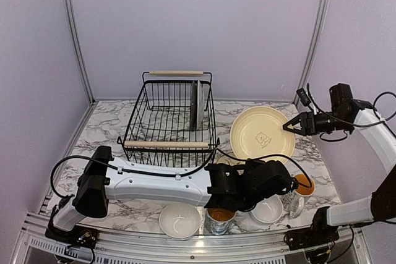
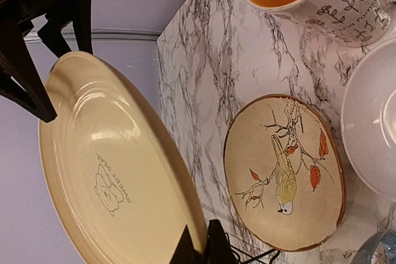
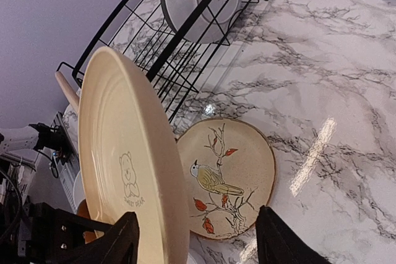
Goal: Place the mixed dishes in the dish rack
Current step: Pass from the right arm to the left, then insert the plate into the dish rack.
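The left gripper [image 2: 199,248] is clamped on the near rim of the pale yellow plate [image 1: 260,129], its fingers pinched tight on the lip. At the opposite, far-right rim the right gripper [image 1: 289,125] stands with its jaws spread to either side of the edge, not pinching it as far as I can see. So the plate looks to hang from the left arm alone, right of the dish rack [image 1: 139,122] and above the bird plate [image 2: 284,171], which lies flat on the marble.

I reckon this is a handover. To do it well, the right arm should back straight out along the plate's plane before the left swings, and the one-sided pinch calls for a slow, level carry.

Being round, the plate has no true long axis. It is tilted, bear face up and toward the near side. It needs turning upright, edge down, in line with the dividers, beside the grey plate [image 1: 198,104] already slotted.
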Controlling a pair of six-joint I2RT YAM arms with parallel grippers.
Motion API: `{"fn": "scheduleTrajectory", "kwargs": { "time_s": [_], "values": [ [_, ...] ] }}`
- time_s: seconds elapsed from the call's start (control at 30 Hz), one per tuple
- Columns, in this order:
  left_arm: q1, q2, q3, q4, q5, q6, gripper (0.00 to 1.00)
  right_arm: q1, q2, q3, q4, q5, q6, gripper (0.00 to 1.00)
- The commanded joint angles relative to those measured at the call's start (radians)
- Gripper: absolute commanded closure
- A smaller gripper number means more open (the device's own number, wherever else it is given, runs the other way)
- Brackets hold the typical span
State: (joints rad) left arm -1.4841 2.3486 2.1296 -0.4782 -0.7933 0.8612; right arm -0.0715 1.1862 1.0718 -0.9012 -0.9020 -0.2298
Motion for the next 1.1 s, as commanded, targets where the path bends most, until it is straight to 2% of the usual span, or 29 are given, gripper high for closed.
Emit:
{"fn": "scheduleTrajectory", "kwargs": {
  "time_s": [0.0, 0.23, 0.47, 0.6, 0.7, 0.87, 0.97, 1.07],
  "values": [
    [0.001, -0.070, -0.004, 0.133, 0.042, 0.016, 1.00, -0.065, -0.011, 0.114, -0.038, -0.035, -0.063, 0.37],
    [0.022, -0.167, 0.003, 0.084, 0.230, -0.157, 1.00, -0.148, -0.015, 0.237, -0.047, -0.055, -0.099, 0.35],
    [0.110, -0.376, -0.100, 0.104, 0.416, -0.395, 1.00, -0.177, -0.007, 0.271, 0.026, -0.078, -0.021, 0.35],
    [0.227, -0.492, -0.145, 0.128, 0.476, -0.563, 1.00, -0.218, -0.019, 0.253, 0.102, -0.035, -0.036, 0.34],
    [0.346, -0.579, -0.182, 0.152, 0.582, -0.725, 1.00, -0.218, -0.061, 0.167, 0.181, 0.028, -0.067, 0.35],
    [0.524, -0.744, -0.361, 0.295, 0.658, -0.978, 1.00, -0.218, -0.097, 0.034, 0.274, 0.017, -0.091, 0.35],
    [0.641, -0.807, -0.480, 0.376, 0.770, -1.084, 1.00, -0.218, -0.100, -0.035, 0.327, 0.005, -0.094, 0.35],
    [0.771, -0.823, -0.577, 0.499, 0.988, -1.225, 1.00, -0.218, -0.087, -0.131, 0.452, 0.009, -0.064, 0.35]
  ]
}}
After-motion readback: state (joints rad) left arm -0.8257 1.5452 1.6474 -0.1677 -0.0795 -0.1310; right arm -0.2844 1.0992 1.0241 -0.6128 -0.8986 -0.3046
